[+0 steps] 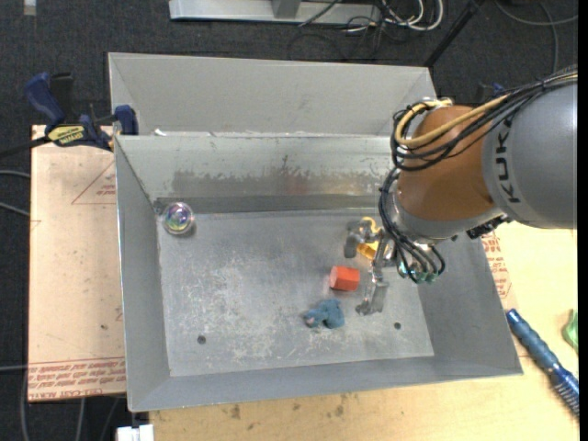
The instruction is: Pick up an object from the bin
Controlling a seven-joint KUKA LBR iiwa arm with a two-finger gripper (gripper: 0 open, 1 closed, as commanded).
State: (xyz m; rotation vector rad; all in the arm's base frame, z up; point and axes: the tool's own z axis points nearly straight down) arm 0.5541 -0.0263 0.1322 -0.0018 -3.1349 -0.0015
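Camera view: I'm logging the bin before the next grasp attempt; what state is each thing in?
End effector: low in the right part of the bin, just right of the orange block.
Orange block: lying loose on the floor.
Blue piece: lying loose, nearer the front than the block, apart from it.
Shiny ball: resting in the far left corner.
Yellow-grey piece: by the wrist, partly hidden.

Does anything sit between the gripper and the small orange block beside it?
Nothing visible does. The gripper hangs just right of the orange block, over bare bin floor. The blue lump lies nearer the camera and to the left, and a yellow-and-metal piece lies farther back. Neither is in the gap.
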